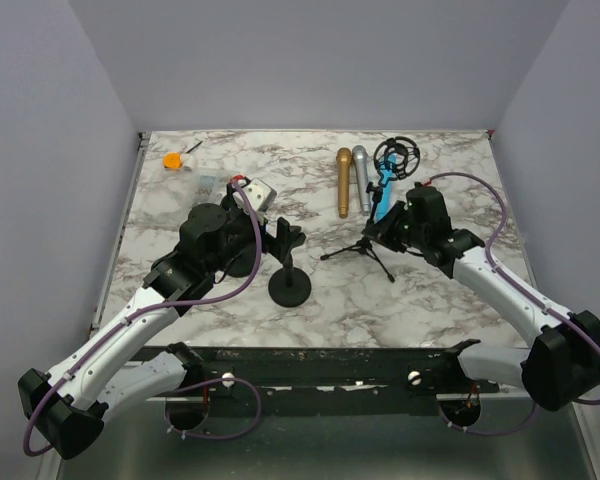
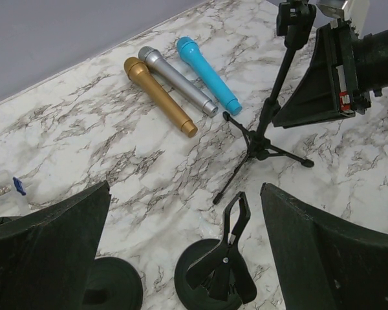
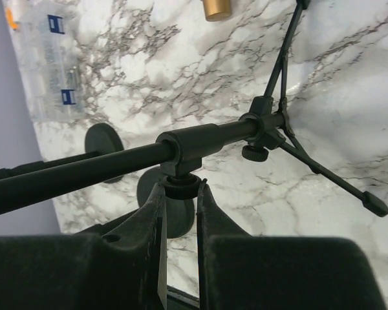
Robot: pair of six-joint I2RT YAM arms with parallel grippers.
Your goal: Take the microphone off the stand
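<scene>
Right gripper (image 3: 180, 194): jaws pressed together on a small round knob (image 3: 181, 187) under the collar of the tripod stand (image 2: 258, 150), which sits right of centre on the table (image 1: 450, 170). Left gripper (image 2: 184, 194): jaws wide apart and holding nothing, above a round-base stand (image 2: 204, 284) with a spring clip (image 2: 231, 223), near the middle of the surface.

Microphones: three lie side by side on the surface toward the far edge, just behind the tripod. In order they are the gold microphone (image 2: 158, 95), the silver microphone (image 2: 176, 80) and the blue microphone (image 2: 208, 75). The blue one is nearest the tripod, with its tail end just beside a leg tip. In the top view the stand's tube leans over it, and a ring-shaped shock mount (image 1: 398, 155) sits at the tube's far end.

Around: a clear plastic box (image 1: 208, 182) lies toward the far-left corner, with an orange object (image 1: 172, 160) beside it. A second black disc (image 2: 116, 284) is partly hidden by the left finger.

Surface: white marble pattern with grey-brown veins, smooth. Plain pale lilac-grey walls (image 1: 60, 120) stand on three sides.

Materials: the stands are matte black with thin tube legs. The microphones are smooth cylinders with rounded heads.
</scene>
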